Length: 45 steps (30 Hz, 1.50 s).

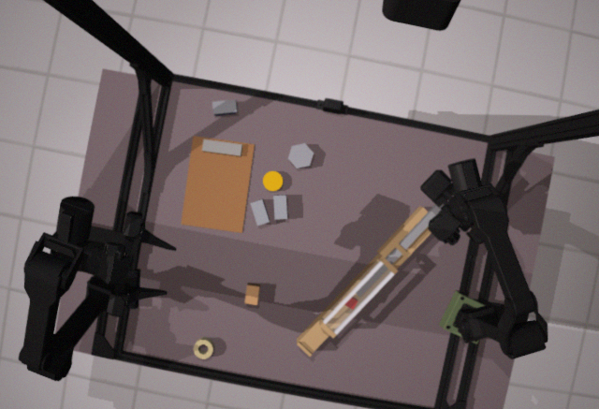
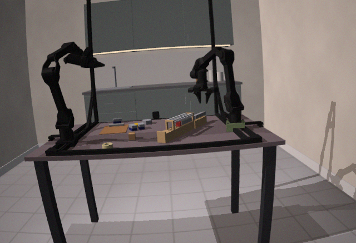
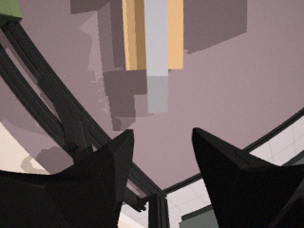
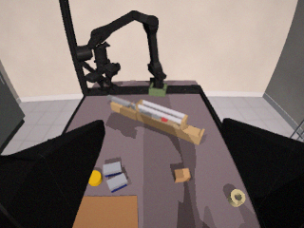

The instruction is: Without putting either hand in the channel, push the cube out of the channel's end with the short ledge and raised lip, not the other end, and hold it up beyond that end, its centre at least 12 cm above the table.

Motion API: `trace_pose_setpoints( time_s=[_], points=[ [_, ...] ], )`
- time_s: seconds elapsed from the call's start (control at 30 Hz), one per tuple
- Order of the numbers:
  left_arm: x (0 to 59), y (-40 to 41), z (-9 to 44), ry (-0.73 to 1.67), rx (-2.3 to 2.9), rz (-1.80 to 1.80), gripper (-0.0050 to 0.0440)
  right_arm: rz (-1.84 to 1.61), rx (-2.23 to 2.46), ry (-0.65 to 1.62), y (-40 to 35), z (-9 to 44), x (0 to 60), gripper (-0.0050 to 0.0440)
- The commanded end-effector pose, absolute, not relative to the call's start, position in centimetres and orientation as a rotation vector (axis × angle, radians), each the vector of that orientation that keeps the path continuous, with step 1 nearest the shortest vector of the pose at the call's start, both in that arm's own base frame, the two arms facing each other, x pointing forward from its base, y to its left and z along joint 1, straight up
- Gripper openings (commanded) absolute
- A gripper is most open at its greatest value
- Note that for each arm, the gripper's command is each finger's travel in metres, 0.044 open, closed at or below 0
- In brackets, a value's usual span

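Red and small, the cube (image 1: 351, 302) (image 2: 178, 123) (image 4: 163, 119) sits inside the wooden channel (image 1: 314, 339) (image 2: 161, 137) (image 3: 176, 38) (image 4: 192, 135), near its ledge end. The left gripper (image 1: 443, 210) (image 2: 203, 102) (image 3: 162, 134) (image 4: 106, 87), parted moderately and empty, hangs above the grey bar's (image 1: 418, 232) (image 2: 199, 115) (image 3: 157, 43) (image 4: 123, 101) protruding end; the right gripper (image 1: 169, 270) (image 2: 104, 65) (image 4: 164, 125) gapes wide, empty.

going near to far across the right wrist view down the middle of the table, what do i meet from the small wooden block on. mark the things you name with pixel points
small wooden block (image 1: 252, 294) (image 2: 132, 136) (image 4: 181, 175) → channel (image 1: 313, 338) (image 2: 161, 137) (image 4: 192, 134) → green base plate (image 1: 449, 314) (image 2: 235, 125) (image 4: 158, 90) → wall (image 2: 301, 62) (image 4: 214, 47)
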<state>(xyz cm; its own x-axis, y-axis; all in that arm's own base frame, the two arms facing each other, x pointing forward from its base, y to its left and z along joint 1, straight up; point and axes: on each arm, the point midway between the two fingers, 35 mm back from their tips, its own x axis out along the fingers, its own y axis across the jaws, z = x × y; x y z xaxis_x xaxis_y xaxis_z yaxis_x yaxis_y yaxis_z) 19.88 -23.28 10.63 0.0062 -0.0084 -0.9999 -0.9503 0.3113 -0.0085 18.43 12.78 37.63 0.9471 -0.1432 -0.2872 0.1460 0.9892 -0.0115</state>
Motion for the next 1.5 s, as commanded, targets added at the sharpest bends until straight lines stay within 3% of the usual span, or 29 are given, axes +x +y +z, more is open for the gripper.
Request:
trace_pose_setpoints(
  time_s=[0.0,1.47],
  points=[
    [19.8,-23.2,10.0,1.342,-0.974,0.974,0.0200,-0.149,0.011,0.290,12.7,37.7,18.4,0.0400],
    [19.8,-23.2,4.2,1.342,-0.974,0.974,0.0200,-0.149,0.011,0.290,12.7,37.7,18.4,0.0400]
  ],
)
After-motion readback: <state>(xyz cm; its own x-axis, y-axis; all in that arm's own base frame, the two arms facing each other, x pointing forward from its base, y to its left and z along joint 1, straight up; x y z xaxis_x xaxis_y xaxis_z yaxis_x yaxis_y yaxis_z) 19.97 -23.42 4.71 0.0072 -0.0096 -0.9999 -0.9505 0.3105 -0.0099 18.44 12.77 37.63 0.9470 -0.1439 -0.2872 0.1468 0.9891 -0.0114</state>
